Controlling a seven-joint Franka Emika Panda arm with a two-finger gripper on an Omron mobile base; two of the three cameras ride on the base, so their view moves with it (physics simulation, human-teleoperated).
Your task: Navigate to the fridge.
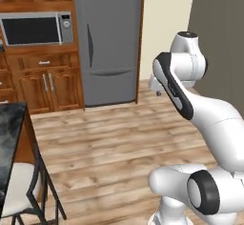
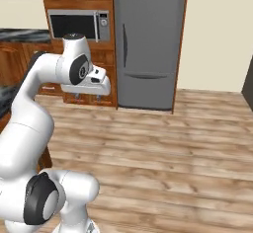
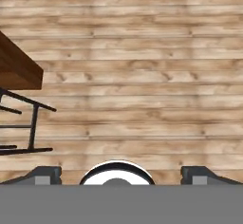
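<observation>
The fridge stood ahead across a stretch of bare plank floor, tall and matte grey, set upright between the wooden cabinets and a cream wall. Its dark curved door handle ran vertically near its left edge, with the horizontal drawer handle below. Beside it on the left, the silver microwave sat in the cabinet run.

From the left base view the fridge lay a little left of centre; from the right base view it sat nearly dead ahead, so I judged the base was already roughly facing it, with open floor between and nothing in the path. It was still well apart from the robot, so the drive seemed unfinished.

The arm was folded up over the base, and the hand hung in front of it, pointing down at the floor. In the hand view the two fingertips stood wide apart at the bottom corners with planks and a round white-and-black part of the robot between them, so the hand was released and carried nothing.

To the robot's left, a dark-topped worktop and a chair stood close; I thought a leftward drift would risk clipping them.
</observation>
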